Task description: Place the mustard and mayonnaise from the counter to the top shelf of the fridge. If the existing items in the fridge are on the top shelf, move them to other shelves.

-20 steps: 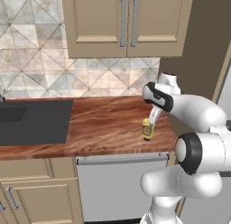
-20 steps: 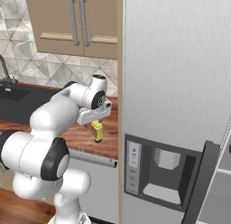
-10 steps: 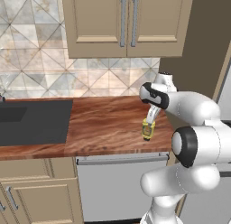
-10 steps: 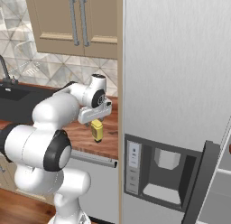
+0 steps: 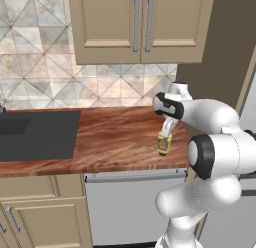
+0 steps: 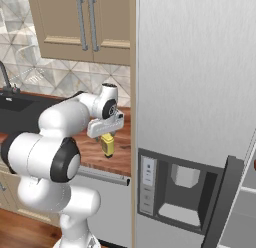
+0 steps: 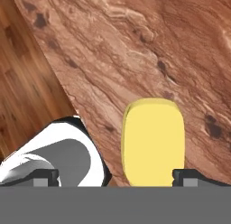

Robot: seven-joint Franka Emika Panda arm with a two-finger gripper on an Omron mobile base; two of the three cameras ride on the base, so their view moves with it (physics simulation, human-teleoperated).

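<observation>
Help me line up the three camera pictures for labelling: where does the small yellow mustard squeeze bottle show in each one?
Left base view: small yellow mustard squeeze bottle right of centre, near the front edge of the reddish-brown wood-grain counter.
Right base view: bottle left of centre, beside the tall silver-grey fridge.
Hand view: seen from above, its yellow top at lower centre.
Shared landmark: the counter it stands on.

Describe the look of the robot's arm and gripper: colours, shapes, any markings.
The arm is glossy white, built of rounded, bulbous segments joined by dark grey to black joint rings. The gripper is a white block at the wrist with two slim fingers; their tips look small, dark and squared in the hand view. No cables, labels or markings show.
</observation>
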